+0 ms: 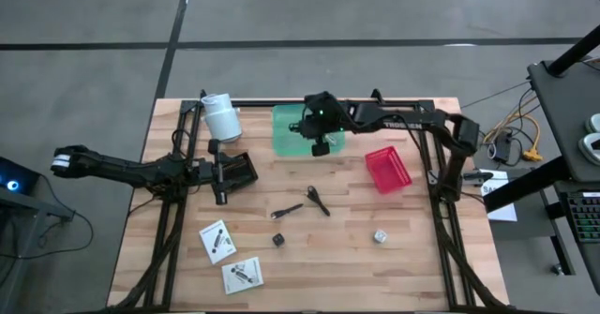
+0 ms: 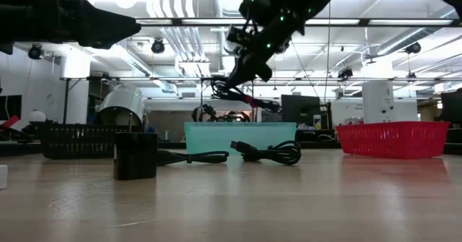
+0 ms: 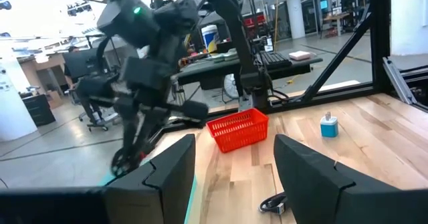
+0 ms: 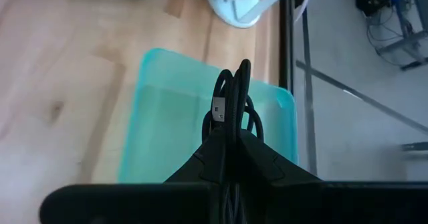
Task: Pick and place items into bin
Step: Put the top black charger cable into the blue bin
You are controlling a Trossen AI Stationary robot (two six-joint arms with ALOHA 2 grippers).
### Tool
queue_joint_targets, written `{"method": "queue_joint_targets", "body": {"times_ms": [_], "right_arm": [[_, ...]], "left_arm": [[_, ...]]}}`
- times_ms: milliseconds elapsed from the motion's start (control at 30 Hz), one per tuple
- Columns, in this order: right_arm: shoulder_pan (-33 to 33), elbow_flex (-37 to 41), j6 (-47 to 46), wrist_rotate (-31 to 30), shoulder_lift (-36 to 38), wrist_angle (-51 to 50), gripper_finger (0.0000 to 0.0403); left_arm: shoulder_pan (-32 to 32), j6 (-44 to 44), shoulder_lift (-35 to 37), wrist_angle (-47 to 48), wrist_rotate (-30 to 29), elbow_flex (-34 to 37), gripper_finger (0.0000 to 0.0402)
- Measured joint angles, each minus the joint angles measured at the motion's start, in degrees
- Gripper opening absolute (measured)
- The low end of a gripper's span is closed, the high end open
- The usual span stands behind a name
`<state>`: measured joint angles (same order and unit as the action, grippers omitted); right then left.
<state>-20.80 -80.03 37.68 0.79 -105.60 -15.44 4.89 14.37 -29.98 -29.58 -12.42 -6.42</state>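
My right gripper hangs over the green bin at the table's far side, shut on a coiled black cable. In the low view the coil hangs well above the bin. On the table lie two more black cables, a dark cube, a pale cube and two white packets. At the left, my left gripper is open and holds nothing. My right gripper pinches the bundled loops of the black cable between its two fingers. The loops and a silvery plug stick out past the fingertips. The fingers slant down toward the table's far left. The cable is lifted clear, above the green bin.
A red basket stands right of the middle. A white roll lies at the far left, beside the green bin. A dark basket-like thing sits in front of my left gripper. A black frame rail runs along the far edge.
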Motion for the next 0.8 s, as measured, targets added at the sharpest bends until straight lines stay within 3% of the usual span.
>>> {"method": "queue_joint_targets", "body": {"times_ms": [333, 800], "right_arm": [[-5.8, -1.0, 1.9, 2.7, -5.8, 5.8, 0.0013], [-7.0, -1.2, 2.4, 2.6, -8.4, 10.7, 0.0013]], "left_arm": [[0.0, 0.0, 0.0, 0.1, 0.0, 0.0, 0.0187], [0.0, 0.0, 0.0, 0.0, 0.0, 0.0, 0.0187]]}}
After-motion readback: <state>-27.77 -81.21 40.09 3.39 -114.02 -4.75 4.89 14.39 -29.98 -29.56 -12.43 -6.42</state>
